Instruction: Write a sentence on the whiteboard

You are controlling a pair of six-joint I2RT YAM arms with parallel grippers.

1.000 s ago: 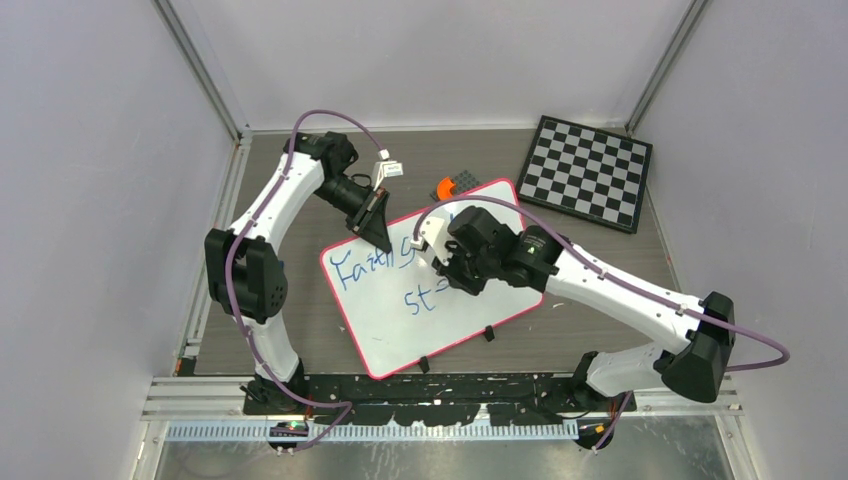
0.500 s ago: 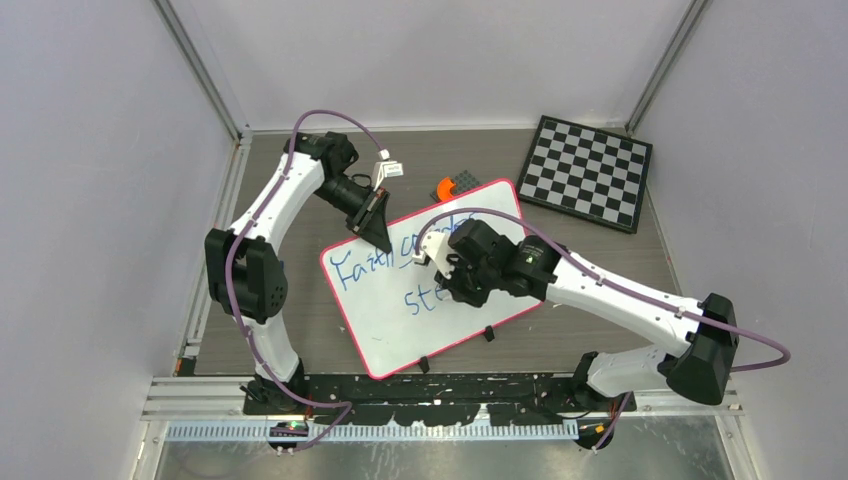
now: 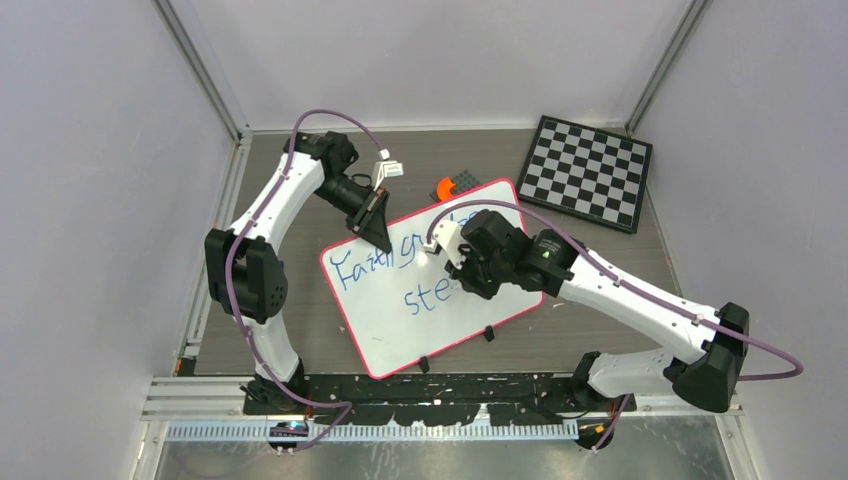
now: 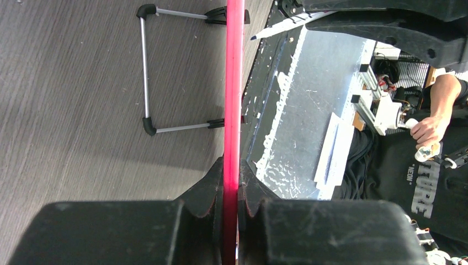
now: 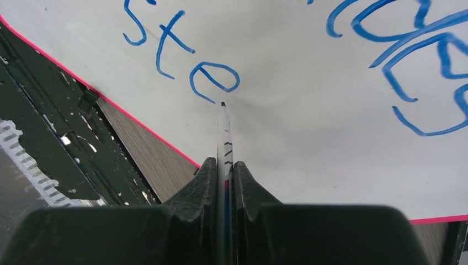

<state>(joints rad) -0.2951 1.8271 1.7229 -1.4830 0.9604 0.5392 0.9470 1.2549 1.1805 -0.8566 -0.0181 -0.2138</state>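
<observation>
The whiteboard (image 3: 400, 335), white with a pink rim, stands tilted in the middle of the table. My left gripper (image 3: 381, 238) is shut on its upper left edge; the left wrist view shows the red rim (image 4: 234, 83) pinched in that gripper (image 4: 232, 165). The sentence (image 3: 362, 268) is in blue, with "Faith" and a partly hidden word above and "ste" (image 5: 182, 55) below. My right gripper (image 5: 223, 165) is shut on a marker (image 5: 224, 132). The marker's tip is a little off the whiteboard (image 5: 309, 138) just right of the "e".
A black-and-white chessboard (image 3: 588, 172) lies at the back right. An orange piece (image 3: 444, 188) and a grey block (image 3: 466, 181) sit behind the whiteboard's top edge. A wire stand (image 4: 145, 72) props the board from behind. A person (image 4: 436, 165) sits beyond the table's near edge.
My right gripper moved right along the lower line with the marker, and "st" has become "ste". The left gripper and the whiteboard have stayed still.
</observation>
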